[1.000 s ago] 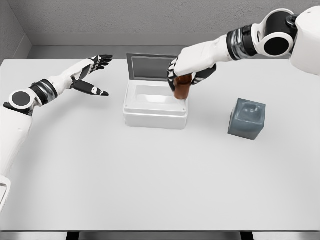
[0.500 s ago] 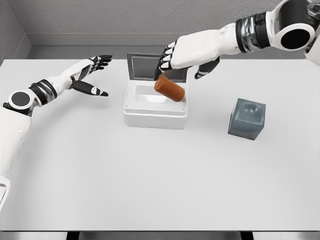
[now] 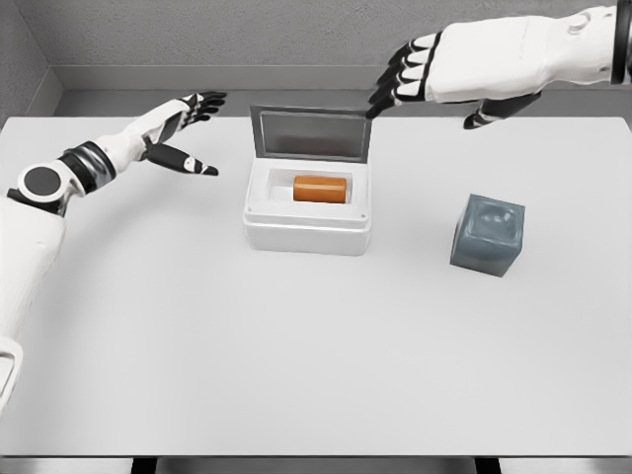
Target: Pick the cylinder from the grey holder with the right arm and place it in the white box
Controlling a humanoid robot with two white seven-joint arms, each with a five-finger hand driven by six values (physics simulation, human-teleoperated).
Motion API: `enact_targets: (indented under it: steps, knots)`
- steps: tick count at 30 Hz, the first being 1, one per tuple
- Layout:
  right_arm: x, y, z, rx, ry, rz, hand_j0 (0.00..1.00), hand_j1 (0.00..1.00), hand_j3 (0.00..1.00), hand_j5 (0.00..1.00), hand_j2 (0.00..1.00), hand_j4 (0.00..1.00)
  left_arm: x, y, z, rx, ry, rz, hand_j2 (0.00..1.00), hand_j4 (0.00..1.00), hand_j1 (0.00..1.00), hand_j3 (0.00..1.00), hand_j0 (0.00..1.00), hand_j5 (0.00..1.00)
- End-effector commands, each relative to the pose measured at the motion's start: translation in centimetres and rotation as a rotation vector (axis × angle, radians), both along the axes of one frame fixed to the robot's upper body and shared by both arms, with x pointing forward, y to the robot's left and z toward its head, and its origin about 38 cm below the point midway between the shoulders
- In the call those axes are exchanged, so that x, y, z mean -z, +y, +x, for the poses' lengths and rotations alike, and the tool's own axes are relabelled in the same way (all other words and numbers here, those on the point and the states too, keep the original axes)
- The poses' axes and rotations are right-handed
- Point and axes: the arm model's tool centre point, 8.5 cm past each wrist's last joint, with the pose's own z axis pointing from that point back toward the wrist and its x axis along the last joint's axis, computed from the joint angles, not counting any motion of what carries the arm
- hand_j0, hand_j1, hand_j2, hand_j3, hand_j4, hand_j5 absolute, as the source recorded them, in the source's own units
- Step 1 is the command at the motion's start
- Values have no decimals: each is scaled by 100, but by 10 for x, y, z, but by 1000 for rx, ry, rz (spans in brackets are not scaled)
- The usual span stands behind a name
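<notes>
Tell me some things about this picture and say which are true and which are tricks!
1. The orange cylinder lies on its side inside the white box. True.
2. The right hand is gripping the cylinder. False: its fingers are spread and hold nothing, up above the box.
3. The box's grey lid is closed. False: it stands open at the back.
4. The grey holder block sits on the white table, to the right of the box. True.
5. The left hand holds nothing. True.
</notes>
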Motion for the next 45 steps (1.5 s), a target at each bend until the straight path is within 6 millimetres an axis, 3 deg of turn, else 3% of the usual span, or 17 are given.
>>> enact_targets:
  steps: [1,5,9,18,25,27,32,42,45]
  knots:
    - [-4,-28,-8,57,-10,25,100,100,100,100,100,100,0,-4,0,4,0,-11,100,100,100,100,100,100]
    - [5,-33,-12,62,10,19,100,100,100,100,100,100,-2,-9,2,13,-4,-11,100,100,100,100,100,100]
    - [15,-39,-13,77,34,17,100,100,100,100,100,100,-1,-28,3,56,0,7,100,100,100,100,100,100]
    - [16,-38,-13,72,31,39,100,100,100,100,100,100,-5,-45,3,115,-13,47,100,100,100,100,100,100]
    - [17,-38,-13,73,36,39,100,100,100,100,100,100,-7,-40,3,107,-17,46,100,100,100,100,100,100]
    - [17,-39,-13,74,36,39,100,100,100,100,100,100,-20,-31,3,111,-51,62,100,100,100,100,100,100]
    - [19,-39,-13,76,40,39,100,100,100,100,100,100,-22,-24,2,100,-53,62,100,100,100,100,100,100]
    - [21,-39,-12,76,44,39,100,100,100,100,100,100,-29,-35,0,141,-77,66,100,100,100,100,100,100]
    - [34,-41,-11,83,75,19,100,100,100,100,100,100,-31,-34,-3,158,-83,82,100,100,100,100,100,100]
